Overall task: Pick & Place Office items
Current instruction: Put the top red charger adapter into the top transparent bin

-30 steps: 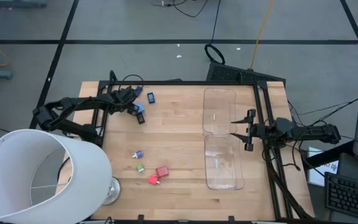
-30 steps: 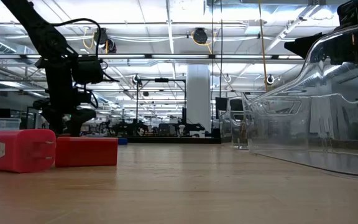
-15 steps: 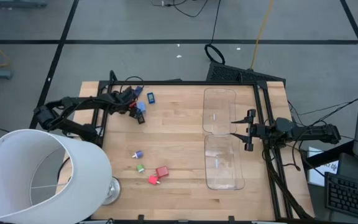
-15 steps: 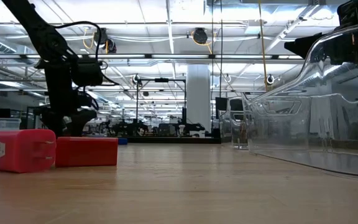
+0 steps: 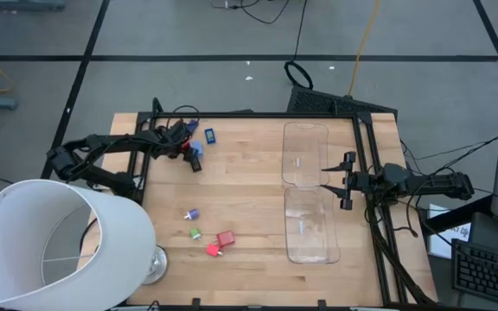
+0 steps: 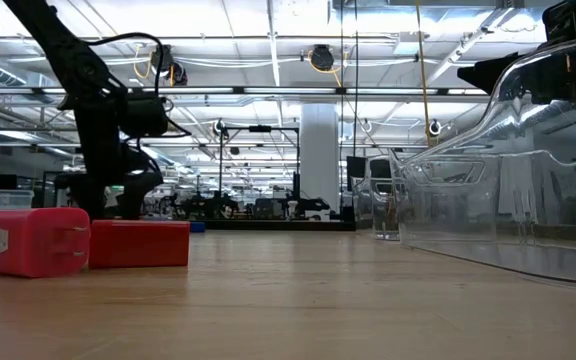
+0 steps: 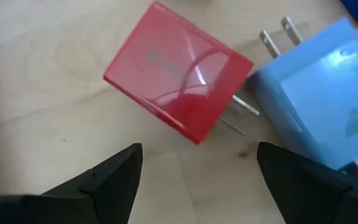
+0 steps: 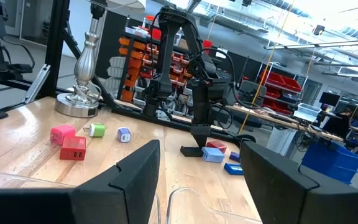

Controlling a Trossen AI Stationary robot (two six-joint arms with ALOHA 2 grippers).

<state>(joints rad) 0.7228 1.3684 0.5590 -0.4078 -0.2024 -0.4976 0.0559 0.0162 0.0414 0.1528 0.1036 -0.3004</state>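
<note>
Two plug-shaped office items fill the left wrist view: a red block (image 7: 178, 81) and a light blue block (image 7: 321, 93), the blue one cut off at the frame edge. The left gripper (image 7: 194, 171) hovers over them, fingers spread and empty. From above, its arm hides most of that cluster. The right gripper (image 5: 346, 183) waits spread by the clear tray (image 5: 308, 250), holding nothing.
</note>
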